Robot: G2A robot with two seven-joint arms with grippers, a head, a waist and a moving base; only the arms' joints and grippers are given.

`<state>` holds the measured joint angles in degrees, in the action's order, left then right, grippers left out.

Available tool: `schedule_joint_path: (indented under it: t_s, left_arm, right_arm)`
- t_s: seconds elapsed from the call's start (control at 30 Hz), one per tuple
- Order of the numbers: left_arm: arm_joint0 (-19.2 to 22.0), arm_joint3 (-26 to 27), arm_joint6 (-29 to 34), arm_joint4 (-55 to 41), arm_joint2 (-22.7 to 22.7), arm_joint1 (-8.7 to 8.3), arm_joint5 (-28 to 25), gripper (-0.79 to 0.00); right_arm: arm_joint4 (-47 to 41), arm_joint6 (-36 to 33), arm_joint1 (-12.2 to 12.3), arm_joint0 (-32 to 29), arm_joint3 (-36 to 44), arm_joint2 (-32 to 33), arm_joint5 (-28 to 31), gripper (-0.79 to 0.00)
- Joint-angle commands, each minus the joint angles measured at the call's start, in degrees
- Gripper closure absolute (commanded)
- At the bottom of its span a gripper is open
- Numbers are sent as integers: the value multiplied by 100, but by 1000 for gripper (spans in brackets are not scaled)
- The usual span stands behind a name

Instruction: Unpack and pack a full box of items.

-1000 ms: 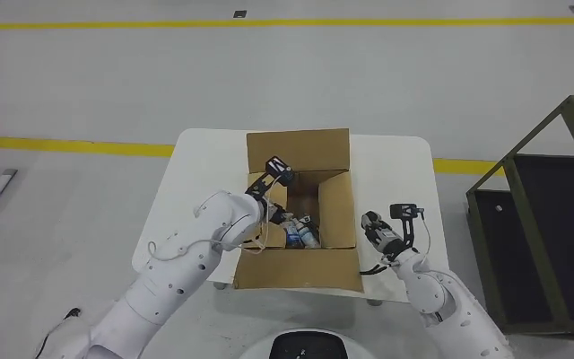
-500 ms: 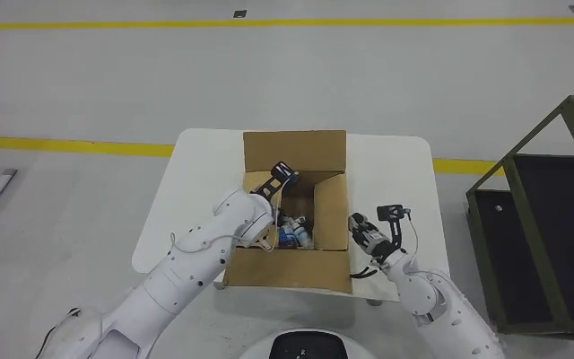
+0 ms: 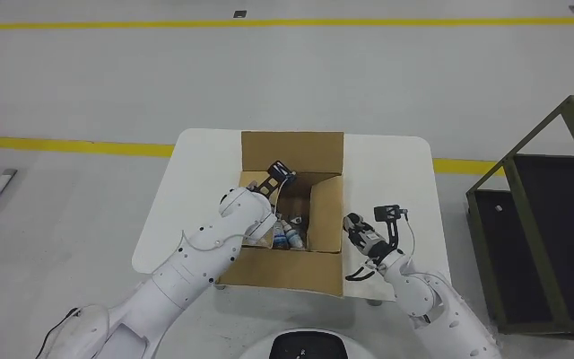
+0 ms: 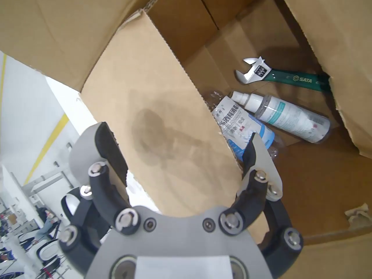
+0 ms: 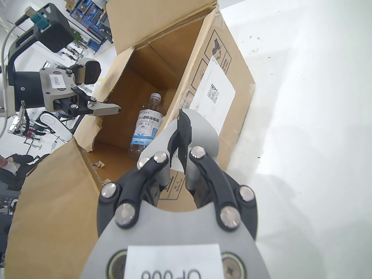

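A brown cardboard box (image 3: pixel 291 148) with its flaps raised is seen on a white rounded table (image 3: pixel 390 166). The left gripper (image 4: pixel 178 134) is held spread wide across the box's left flap, with one finger inside the box and one outside. The right gripper (image 5: pixel 175 129) is pinched together at the outside of the box's right wall. On the box floor a clear plastic bottle with a blue-and-white label (image 4: pixel 244 129), a white spray bottle (image 4: pixel 287 117) and a green-handled adjustable wrench (image 4: pixel 276 76) are laid side by side.
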<state>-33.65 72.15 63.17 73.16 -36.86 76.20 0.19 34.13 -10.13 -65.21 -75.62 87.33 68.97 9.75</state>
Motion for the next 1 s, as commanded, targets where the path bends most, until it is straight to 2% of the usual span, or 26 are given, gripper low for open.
schedule_joint_path:
  t_s: [0.0, 0.03, 0.07, 0.1, 0.23, 0.27, 0.77, 0.97]
  left_arm:
    - [-11, -25, -15, 153, 42, 23, -9, -785]
    - [-17, -29, -22, 214, 54, 34, -13, -760]
    - [-25, -37, -28, 293, 64, 43, -3, -680]
    - [-39, -46, -29, 346, 64, 52, 9, -496]
    - [-79, -71, -74, 630, 19, 67, 86, -179]
    - [-94, -61, -93, 687, -2, 69, 100, -6]
    - [-471, 214, -419, 1195, -552, 15, 96, 0]
    - [-607, 499, -518, 870, -962, -9, -19, 0]
  right_arm:
    - [6, 4, -7, 0, 11, 5, -28, 0]
    - [12, 4, -11, 4, 15, 6, -40, 0]
    - [17, 6, -16, 8, 15, 5, -49, 0]
    - [9, 9, -21, 11, 17, 4, -58, 0]
    - [-10, 11, -38, 32, 4, 12, -58, 0]
    - [-10, 5, -41, 38, 0, 16, -57, 0]
    - [-72, -14, -80, 112, -84, 142, 51, 0]
    - [-112, 10, -94, 141, -92, 206, 92, 0]
